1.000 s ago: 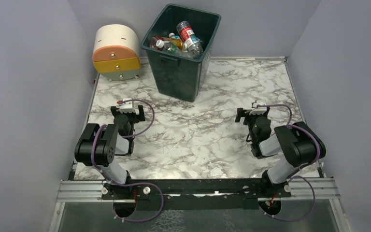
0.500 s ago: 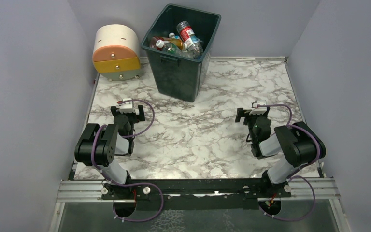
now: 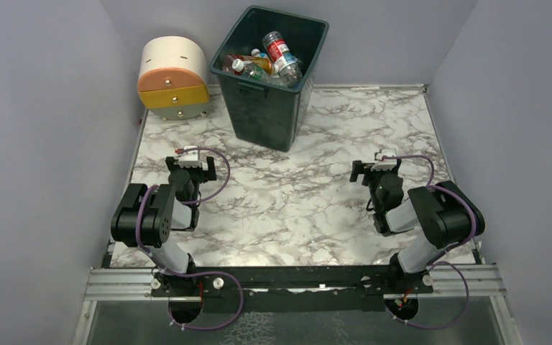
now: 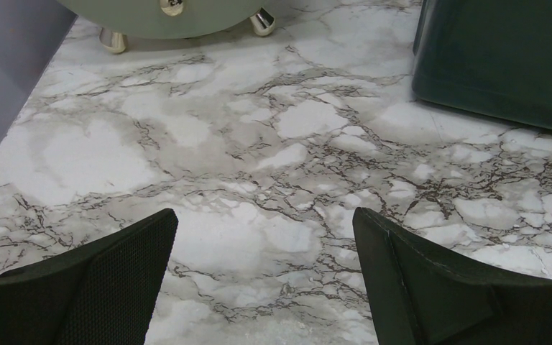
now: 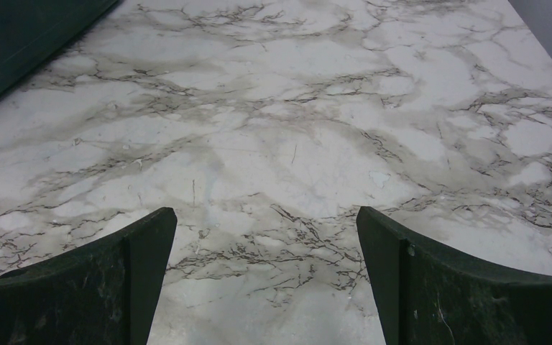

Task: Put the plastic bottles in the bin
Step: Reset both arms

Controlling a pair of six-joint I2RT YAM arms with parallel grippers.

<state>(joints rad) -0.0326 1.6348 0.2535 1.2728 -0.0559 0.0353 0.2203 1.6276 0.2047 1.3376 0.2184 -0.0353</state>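
bottles: plastic bottles [image 3: 269, 57] piled inside the dark green bin [image 3: 266, 108], at the back of the marble table [image 3: 295, 208]
left gripper [image 4: 264, 215]: fingers spread wide, holding nothing, low over the marble
right gripper [image 5: 266, 212]: same deal, wide apart, empty

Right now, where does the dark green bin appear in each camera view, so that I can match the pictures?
Top external: the bin stands at the top centre, on the far part of the table.
Left wrist: the bin fills the top right corner, only its wall showing.
Right wrist: the bin cuts across the top left corner.
Shared landmark: the marble tabletop under it.
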